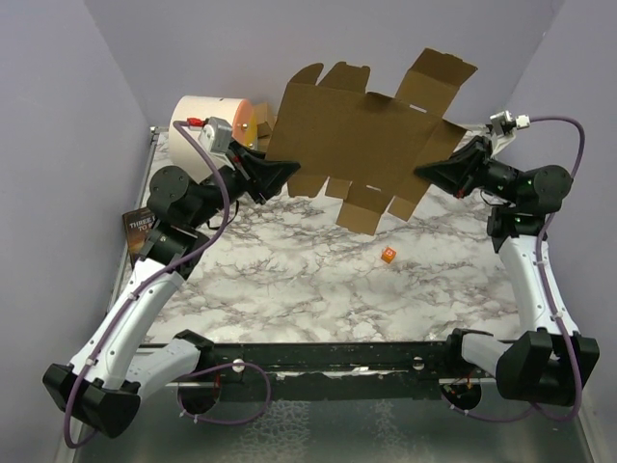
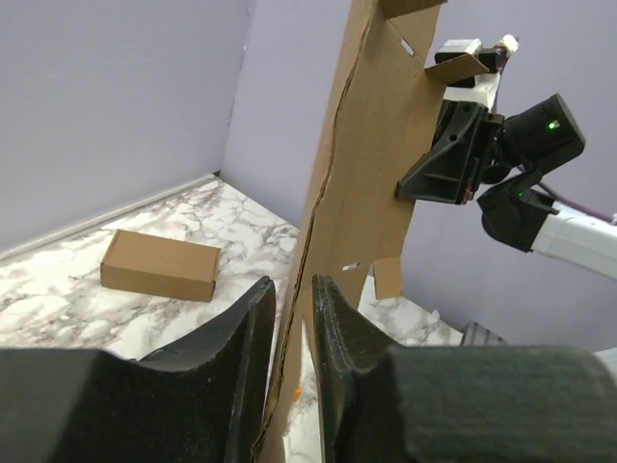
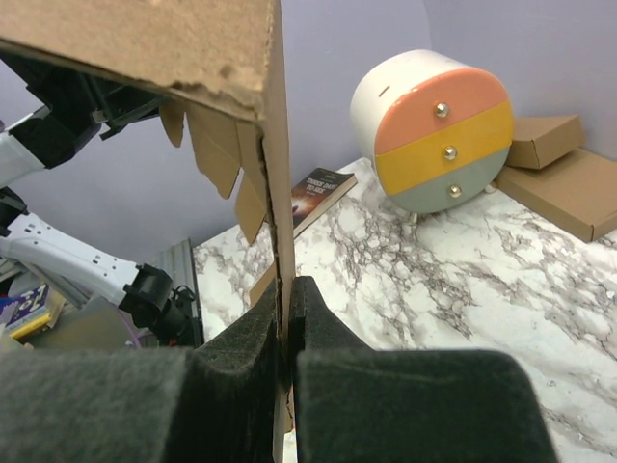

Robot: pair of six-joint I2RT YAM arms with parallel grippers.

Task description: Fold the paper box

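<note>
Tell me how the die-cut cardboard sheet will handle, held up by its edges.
Probably light and stiff: the paper box stands upright without sagging, the right gripper pinching one edge. Its flaps likely swing at creases; some look bent.

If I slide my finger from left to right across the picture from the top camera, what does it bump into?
book → round drawer box → left pincer → paper box → right pincer
</note>
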